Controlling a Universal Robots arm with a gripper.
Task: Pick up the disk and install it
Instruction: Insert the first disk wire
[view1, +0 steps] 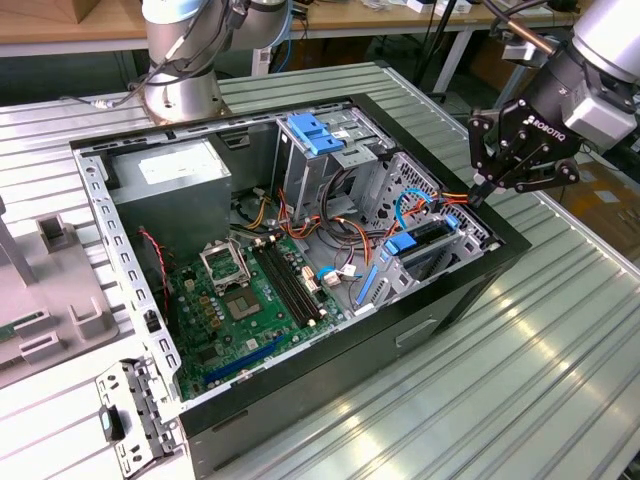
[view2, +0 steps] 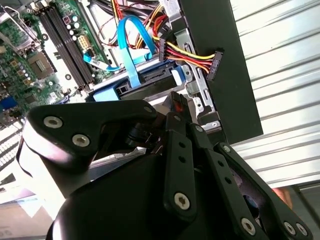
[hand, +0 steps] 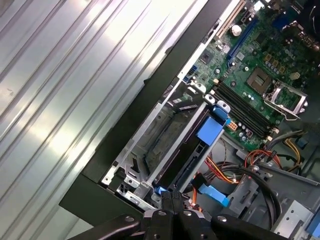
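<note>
Disk (view1: 425, 243): black, blue-railed, seated on edge in case's drive bay.

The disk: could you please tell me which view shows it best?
The first wrist view: the disk runs lengthwise in its bay, its blue tab clear. The exterior view shows the disk small, among cables. The second wrist view shows one end, behind the gripper.

One open computer case (view1: 470, 290), one motherboard (view1: 240, 310), one disk (view1: 425, 240), one gripper (view1: 480, 190), one power supply (view1: 175, 180)
</note>
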